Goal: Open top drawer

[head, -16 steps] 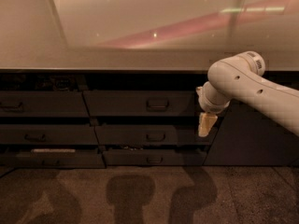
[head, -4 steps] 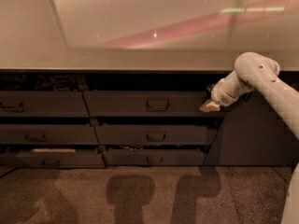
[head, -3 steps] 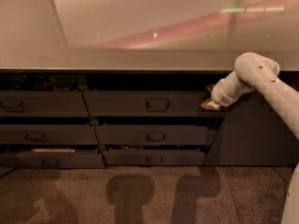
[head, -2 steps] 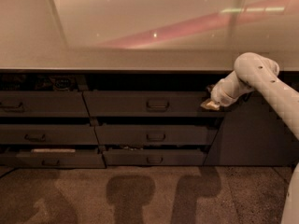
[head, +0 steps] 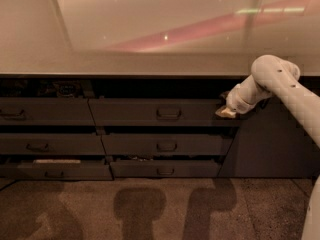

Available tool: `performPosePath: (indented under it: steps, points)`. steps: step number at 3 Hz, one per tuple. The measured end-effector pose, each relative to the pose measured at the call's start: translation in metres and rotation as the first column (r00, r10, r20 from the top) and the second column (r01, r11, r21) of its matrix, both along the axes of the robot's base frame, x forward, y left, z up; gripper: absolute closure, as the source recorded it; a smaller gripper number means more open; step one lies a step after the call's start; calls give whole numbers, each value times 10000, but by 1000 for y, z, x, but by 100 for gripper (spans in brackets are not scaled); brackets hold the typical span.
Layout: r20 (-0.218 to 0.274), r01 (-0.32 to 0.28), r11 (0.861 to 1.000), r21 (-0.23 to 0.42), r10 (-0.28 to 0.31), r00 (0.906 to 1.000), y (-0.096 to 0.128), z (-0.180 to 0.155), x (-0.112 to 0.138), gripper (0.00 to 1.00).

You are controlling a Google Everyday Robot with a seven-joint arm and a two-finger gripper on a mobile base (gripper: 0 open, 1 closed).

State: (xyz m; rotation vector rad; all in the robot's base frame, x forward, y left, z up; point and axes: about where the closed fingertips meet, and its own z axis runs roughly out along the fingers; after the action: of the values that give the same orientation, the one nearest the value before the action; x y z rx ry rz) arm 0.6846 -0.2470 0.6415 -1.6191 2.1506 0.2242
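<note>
The top drawer [head: 150, 113] is the wide dark grey front just under the counter, with a small loop handle [head: 169, 113] at its centre. A dark gap shows above its front. My gripper [head: 225, 112] is at the drawer's right end, level with the upper edge of the front and pointing left toward it. It is well to the right of the handle. The white arm [head: 280, 81] comes in from the right side of the camera view.
Two shorter drawer fronts [head: 162, 145] [head: 165, 169] lie below the top one. A left column of drawers [head: 45, 111] stands beside them. The pale countertop [head: 150, 64] overhangs all. A plain dark panel [head: 270, 144] is at the right, speckled floor [head: 150, 209] below.
Since the oldest frame the gripper moved down and away from beside the middle drawer and turned toward the top drawer's right end. Over the last second nothing has visibly moved.
</note>
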Motion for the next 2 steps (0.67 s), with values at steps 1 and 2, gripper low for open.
performPosePath:
  steps: [1, 2]
  points:
    - [1, 0, 10000, 0, 0, 10000, 0, 8, 0, 100]
    - [1, -1, 10000, -1, 1, 10000, 0, 11, 0, 100]
